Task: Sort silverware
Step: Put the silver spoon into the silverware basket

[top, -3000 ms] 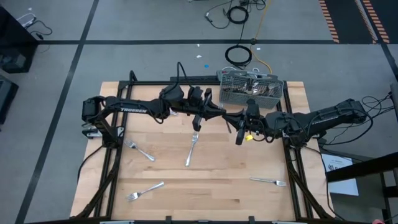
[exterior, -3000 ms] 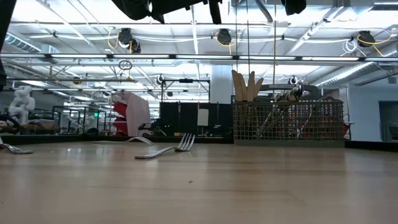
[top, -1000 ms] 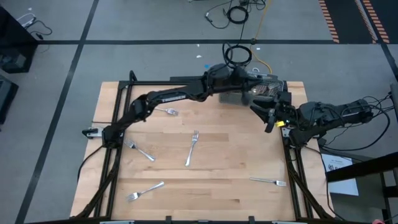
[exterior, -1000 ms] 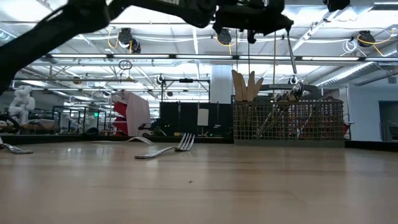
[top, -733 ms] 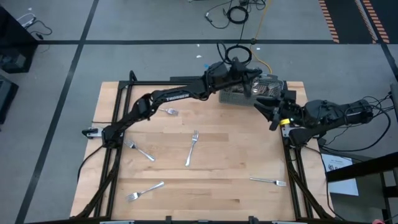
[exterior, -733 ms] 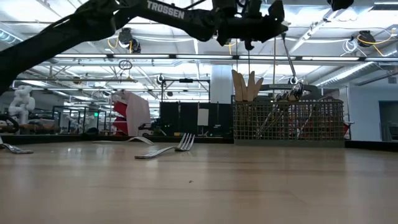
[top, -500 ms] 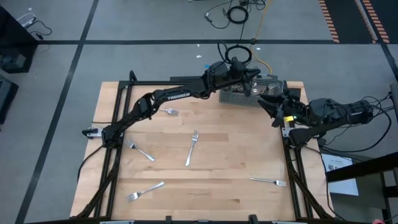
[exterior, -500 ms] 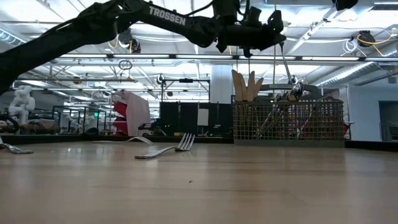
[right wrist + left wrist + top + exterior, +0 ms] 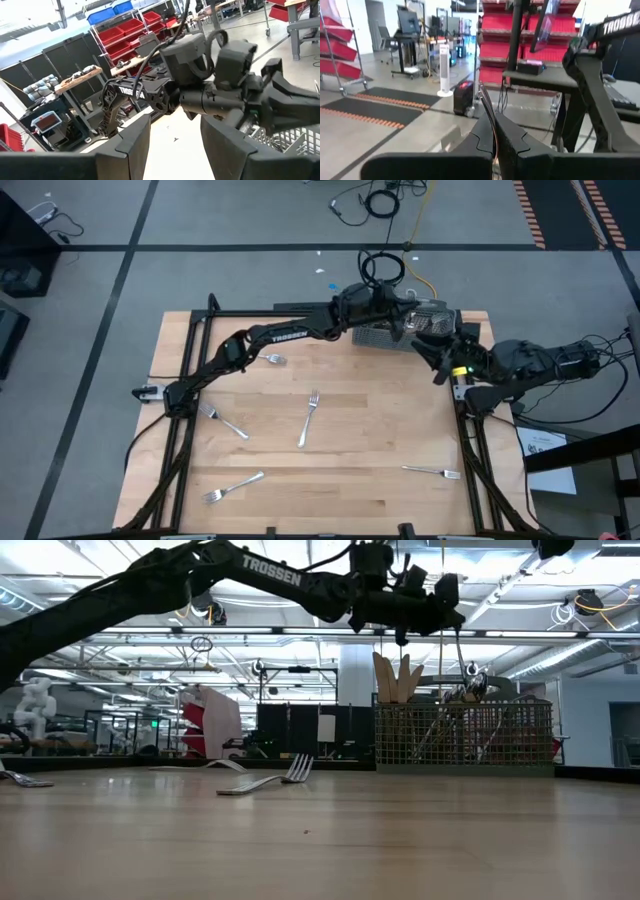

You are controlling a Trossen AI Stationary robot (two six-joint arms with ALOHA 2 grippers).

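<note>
Wooden desk [image 9: 350, 470] holds stray forks [image 9: 308, 418]; left pincer [image 9: 405, 323], pressed together over the far-edge caddy [image 9: 440, 315], should next release its utensil into it.

White "TROSSEN" lettering on the left arm [image 9: 265, 570], same word seen from above on that arm's dark link, partial white "TROBBE"-like letters on an arm segment [image 9: 620, 22] in the left wrist view
</note>
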